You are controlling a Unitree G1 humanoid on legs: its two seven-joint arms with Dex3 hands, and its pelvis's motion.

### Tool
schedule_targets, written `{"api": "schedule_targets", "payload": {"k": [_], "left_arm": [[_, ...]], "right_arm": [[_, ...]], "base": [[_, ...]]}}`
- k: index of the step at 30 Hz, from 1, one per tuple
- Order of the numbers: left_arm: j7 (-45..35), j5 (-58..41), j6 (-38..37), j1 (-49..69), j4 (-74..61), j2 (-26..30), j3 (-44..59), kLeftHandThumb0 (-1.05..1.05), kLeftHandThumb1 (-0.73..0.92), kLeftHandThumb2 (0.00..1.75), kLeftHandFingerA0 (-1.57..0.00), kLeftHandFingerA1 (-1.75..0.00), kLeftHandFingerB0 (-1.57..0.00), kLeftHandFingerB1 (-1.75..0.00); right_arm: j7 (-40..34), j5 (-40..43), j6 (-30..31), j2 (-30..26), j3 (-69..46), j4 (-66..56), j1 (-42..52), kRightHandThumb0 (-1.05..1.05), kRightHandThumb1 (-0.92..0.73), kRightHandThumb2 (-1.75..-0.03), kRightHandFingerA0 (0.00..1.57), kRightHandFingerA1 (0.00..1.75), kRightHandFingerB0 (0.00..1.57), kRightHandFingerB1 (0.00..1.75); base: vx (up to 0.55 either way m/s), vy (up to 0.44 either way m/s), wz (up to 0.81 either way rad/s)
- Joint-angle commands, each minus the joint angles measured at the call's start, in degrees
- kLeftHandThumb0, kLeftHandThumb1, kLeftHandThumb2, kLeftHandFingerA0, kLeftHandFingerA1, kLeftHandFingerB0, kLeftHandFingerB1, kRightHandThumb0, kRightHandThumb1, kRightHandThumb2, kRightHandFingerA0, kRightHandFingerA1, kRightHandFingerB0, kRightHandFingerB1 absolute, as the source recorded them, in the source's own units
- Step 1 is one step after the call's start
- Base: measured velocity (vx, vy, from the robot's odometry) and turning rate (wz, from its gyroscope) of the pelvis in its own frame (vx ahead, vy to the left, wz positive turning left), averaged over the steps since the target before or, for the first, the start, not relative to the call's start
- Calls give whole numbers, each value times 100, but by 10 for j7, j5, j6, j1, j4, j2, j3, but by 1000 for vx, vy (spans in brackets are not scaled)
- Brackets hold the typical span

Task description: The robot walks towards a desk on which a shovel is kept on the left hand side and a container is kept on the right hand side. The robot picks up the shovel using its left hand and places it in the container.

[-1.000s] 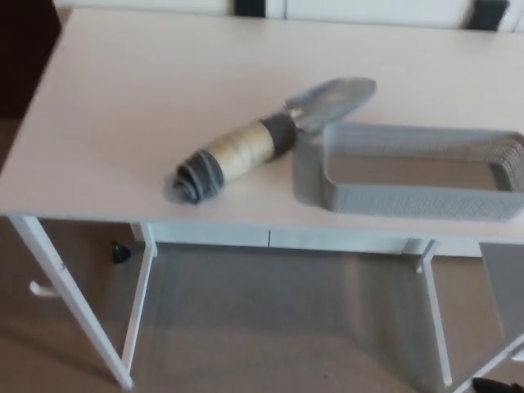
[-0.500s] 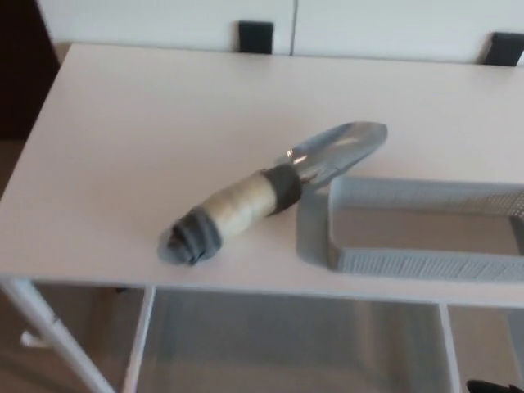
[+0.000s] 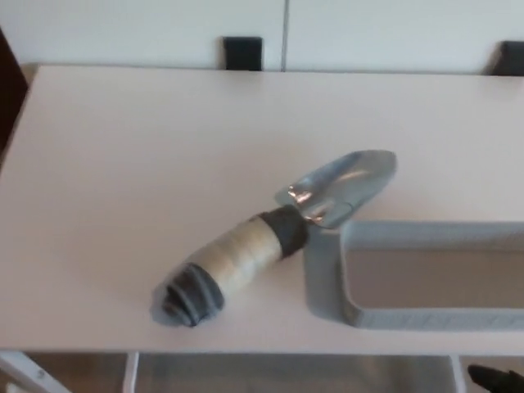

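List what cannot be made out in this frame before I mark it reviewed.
- Grey mesh rectangular container: its right end is cut off by the head view's right edge, so its full length is unknown.
- White desk: the legs and the floor are mostly below the bottom edge.
- Metal-bladed shovel with tape-wrapped handle: blur hides whether the blade touches the container's corner.
- Both robot hands: not identifiable; a dark shape at the bottom right corner is too cropped to name.

A single head camera looked steeply down and forward across the white desk (image 3: 123,164) from close in (its near edge ran along the bottom), facing the pale wall (image 3: 147,29) behind; no second view shared the scene
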Motion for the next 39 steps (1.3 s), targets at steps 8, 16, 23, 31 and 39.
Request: {"api": "schedule_targets", "payload": {"k": [8,16,23,31,39], "left_arm": [[-2,2,-11,18,-16,-8,-7,-30,54,58,-36,-40,-29,-32],[3,10,-15,33,-26,-8,-16,-28,53,56,-38,-38,-29,-32],[10,13,-11,38,-35,-10,-20,-27,52,55,-38,-38,-30,-32],[17,25,-26,50,-48,-13,-30,-30,52,55,-39,-39,-30,-31],[17,90,-109,130,-147,2,-98,-41,53,57,-44,-41,-30,-32]], "right_arm": [[4,-10,11,-11,7,-2,4,-45,-64,-60,30,39,19,34],[3,-23,41,-18,22,-19,9,-43,-65,-60,28,41,17,34],[1,-32,68,-28,32,-39,12,-42,-66,-60,28,39,17,33],[7,-41,87,-37,43,-56,12,-43,-66,-60,24,40,16,33],[-1,-47,109,-24,62,-138,64,-47,-64,-60,26,45,18,36]], "base": [[2,21,5],[0,0,0],[0,0,0],[0,0,0],[0,0,0]]}}
